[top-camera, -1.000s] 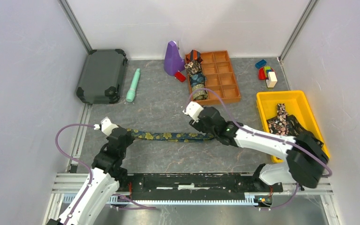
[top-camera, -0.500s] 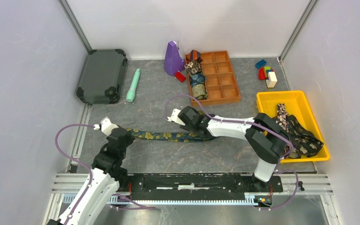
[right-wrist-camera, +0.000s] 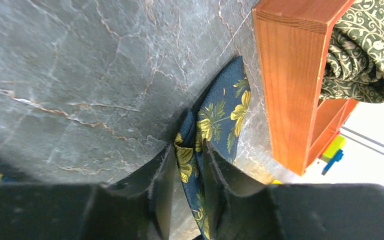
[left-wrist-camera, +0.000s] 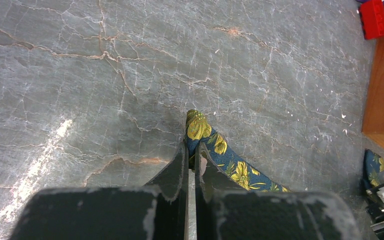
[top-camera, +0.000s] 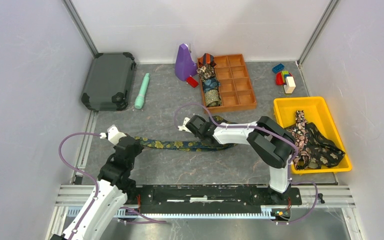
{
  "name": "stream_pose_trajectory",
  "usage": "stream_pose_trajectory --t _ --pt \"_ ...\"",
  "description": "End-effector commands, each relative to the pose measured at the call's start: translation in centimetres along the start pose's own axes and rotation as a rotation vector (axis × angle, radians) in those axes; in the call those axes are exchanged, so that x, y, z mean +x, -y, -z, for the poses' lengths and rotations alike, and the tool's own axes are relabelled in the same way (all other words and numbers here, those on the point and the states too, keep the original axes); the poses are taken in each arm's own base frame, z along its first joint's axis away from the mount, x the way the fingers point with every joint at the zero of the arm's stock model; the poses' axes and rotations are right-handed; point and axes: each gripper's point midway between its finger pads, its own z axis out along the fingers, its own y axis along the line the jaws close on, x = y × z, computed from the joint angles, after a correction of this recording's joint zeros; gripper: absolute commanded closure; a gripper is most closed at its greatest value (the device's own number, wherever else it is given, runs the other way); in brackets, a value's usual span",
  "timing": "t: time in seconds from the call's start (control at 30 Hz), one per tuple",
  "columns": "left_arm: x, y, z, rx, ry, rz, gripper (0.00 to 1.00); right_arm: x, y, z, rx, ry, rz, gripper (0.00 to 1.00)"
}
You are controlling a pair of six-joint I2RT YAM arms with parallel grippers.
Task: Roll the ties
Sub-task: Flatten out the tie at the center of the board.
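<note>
A navy tie (top-camera: 180,145) with gold flowers lies stretched across the table between my two grippers. My left gripper (top-camera: 133,143) is shut on its narrow end; in the left wrist view the fingertips (left-wrist-camera: 191,150) pinch the fabric and the tie (left-wrist-camera: 232,167) runs off to the right. My right gripper (top-camera: 200,131) stands over the other part of the tie. In the right wrist view a fold of the tie (right-wrist-camera: 225,110) sits between the narrowed jaws of the right gripper (right-wrist-camera: 189,150), touching both tips. Rolled ties (top-camera: 209,85) fill the left column of the wooden tray (top-camera: 240,82).
A yellow bin (top-camera: 286,107) at the right holds loose ties (top-camera: 315,145). A purple object (top-camera: 184,62) and a red block (left-wrist-camera: 373,19) stand by the tray. A mint stick (top-camera: 142,91) and a dark case (top-camera: 109,80) lie at the back left, toy blocks (top-camera: 284,77) at the back right.
My right gripper has moved left along the tie, its elbow swinging in, and its jaws have narrowed onto the fabric. The left arm has not moved.
</note>
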Motion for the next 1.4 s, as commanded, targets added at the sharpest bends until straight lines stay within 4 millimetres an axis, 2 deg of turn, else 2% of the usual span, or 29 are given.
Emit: stream_pose_trajectory --t 0.0,0.17,0.27,0.37,0.43,0.57,0.67,0.8,0.9,1.0,1.1,1.2,1.37 --pt "-1.1 0.2 -0.2 0.004 0.053 0.009 0.94 0.1 0.6 -0.5 0.059 -0.036 0.015 0.72" --pt "-1.1 0.2 -0.2 0.003 0.052 0.009 0.94 0.2 0.8 -0.8 0.078 -0.053 0.002 0.99" --pt "-1.1 0.2 -0.2 0.003 0.053 0.009 0.94 0.2 1.1 -0.8 0.091 -0.050 -0.011 1.00" --pt "-1.2 0.2 -0.2 0.000 0.055 0.009 0.94 -0.2 2.3 -0.1 0.135 -0.038 -0.049 1.00" --pt "-1.2 0.1 -0.2 -0.005 0.057 0.012 0.94 -0.7 3.5 0.9 0.167 -0.009 -0.105 1.00" --pt "-1.2 0.0 -0.1 -0.013 0.056 0.029 0.94 -1.1 7.1 4.5 0.256 0.085 -0.274 1.00" --pt "-1.3 0.0 0.0 -0.015 0.054 0.039 0.94 0.3 9.3 7.6 0.337 0.142 -0.418 1.00" --pt "-2.1 -0.1 0.5 -0.031 0.070 0.035 0.94 3.7 10.0 10.5 0.402 0.242 -0.642 1.00" --pt "-2.7 0.0 1.0 -0.036 0.077 0.042 0.94 7.3 8.8 11.7 0.430 0.335 -0.896 1.00" --pt "-2.9 -0.2 1.1 -0.045 0.081 0.062 0.93 10.9 5.7 10.9 0.390 0.406 -1.124 1.00" --pt "-3.1 -0.3 1.3 -0.058 0.086 0.070 0.93 13.4 3.5 10.4 0.360 0.451 -1.293 1.00" --pt "-3.7 -0.4 1.7 -0.071 0.097 0.071 0.93 14.9 3.1 10.7 0.374 0.496 -1.415 1.00" --pt "-4.7 -0.6 2.0 -0.110 0.110 0.056 0.95 16.6 2.2 10.5 0.382 0.526 -1.522 1.00"
